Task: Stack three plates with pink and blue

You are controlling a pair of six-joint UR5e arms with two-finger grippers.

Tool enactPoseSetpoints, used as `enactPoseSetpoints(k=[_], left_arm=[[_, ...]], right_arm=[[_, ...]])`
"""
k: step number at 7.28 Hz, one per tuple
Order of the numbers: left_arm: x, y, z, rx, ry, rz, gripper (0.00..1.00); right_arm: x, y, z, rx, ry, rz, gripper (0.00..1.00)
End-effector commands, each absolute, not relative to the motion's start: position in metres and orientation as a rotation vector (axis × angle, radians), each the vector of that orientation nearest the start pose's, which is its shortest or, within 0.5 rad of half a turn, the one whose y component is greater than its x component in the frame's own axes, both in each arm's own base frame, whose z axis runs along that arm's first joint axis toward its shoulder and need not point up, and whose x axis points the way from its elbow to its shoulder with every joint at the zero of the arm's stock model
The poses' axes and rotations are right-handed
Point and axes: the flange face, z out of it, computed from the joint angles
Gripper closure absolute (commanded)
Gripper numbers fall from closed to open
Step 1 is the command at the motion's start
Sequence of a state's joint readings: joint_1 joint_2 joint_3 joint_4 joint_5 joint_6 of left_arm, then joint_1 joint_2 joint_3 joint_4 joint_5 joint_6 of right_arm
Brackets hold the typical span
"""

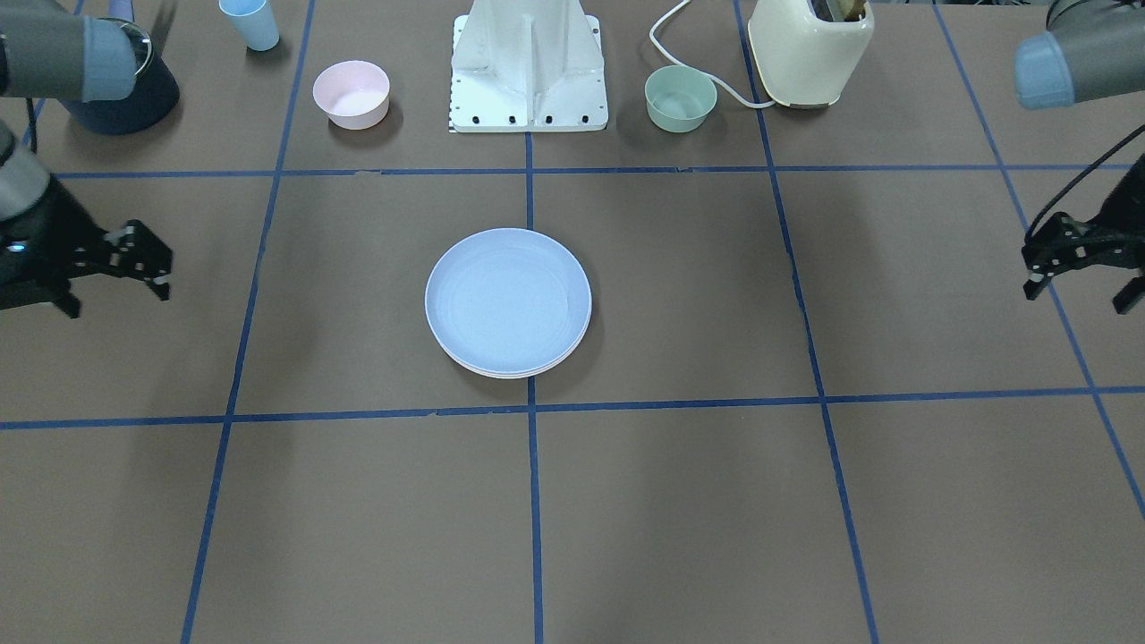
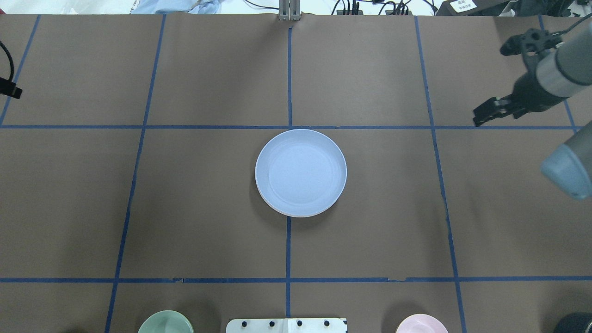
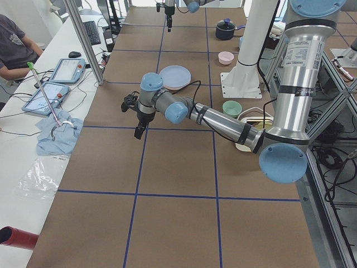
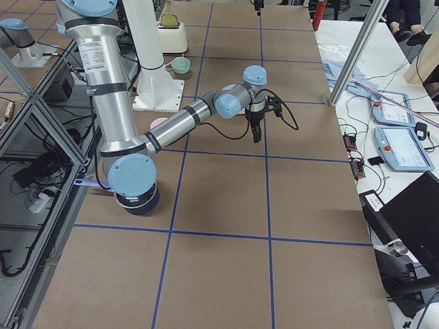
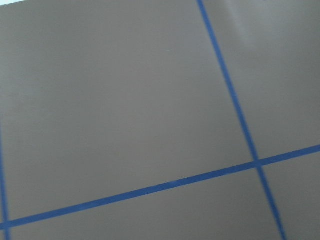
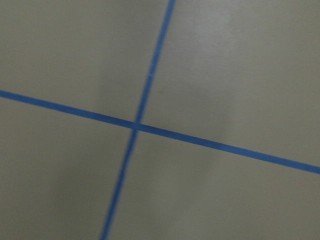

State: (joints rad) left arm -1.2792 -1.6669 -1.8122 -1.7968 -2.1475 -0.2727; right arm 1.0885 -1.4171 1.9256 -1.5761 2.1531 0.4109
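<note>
The light blue plate (image 1: 508, 298) lies face up at the table's middle, on top of a stack; it also shows in the overhead view (image 2: 300, 171) and the exterior left view (image 3: 175, 77). A thin pale pink rim (image 2: 299, 215) of a plate peeks out under its edge. The cream-green plate is hidden. My left gripper (image 1: 1081, 293) is open and empty, hovering far to the plates' side. My right gripper (image 1: 114, 298) is open and empty at the opposite side, also far from the stack (image 2: 492, 83). Both wrist views show only bare table and blue tape.
Along the robot's side stand a small pink bowl (image 1: 351, 93), a small green bowl (image 1: 680, 97), a light blue cup (image 1: 250, 22), a cream toaster (image 1: 809, 49), a dark pot (image 1: 125, 98) and the white robot base (image 1: 528, 67).
</note>
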Motion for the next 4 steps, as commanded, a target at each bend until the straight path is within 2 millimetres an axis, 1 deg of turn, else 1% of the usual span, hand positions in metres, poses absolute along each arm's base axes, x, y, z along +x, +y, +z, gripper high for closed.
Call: enactPoseSetpoints(k=[1,2,3,4], left_arm=[[0.000,-0.549,0.530,0.370,0.602,0.243,0.00],[-0.042,-0.536,0.563,0.383,0.557,0.319,0.00],[-0.061,-0.520,0.580,0.387,0.542,0.351,0.00],[-0.060,-0.520,0.584,0.391,0.540,0.358,0.00]], right_arm=[[-0.059,-0.515,0.480,0.169,-0.605,-0.392,0.00],[-0.027,-0.504,0.504,0.159,-0.590,-0.431,0.00],[-0.014,-0.484,0.528,0.127,-0.616,-0.415,0.00],[-0.018,-0.482,0.542,0.097,-0.666,-0.405,0.00]])
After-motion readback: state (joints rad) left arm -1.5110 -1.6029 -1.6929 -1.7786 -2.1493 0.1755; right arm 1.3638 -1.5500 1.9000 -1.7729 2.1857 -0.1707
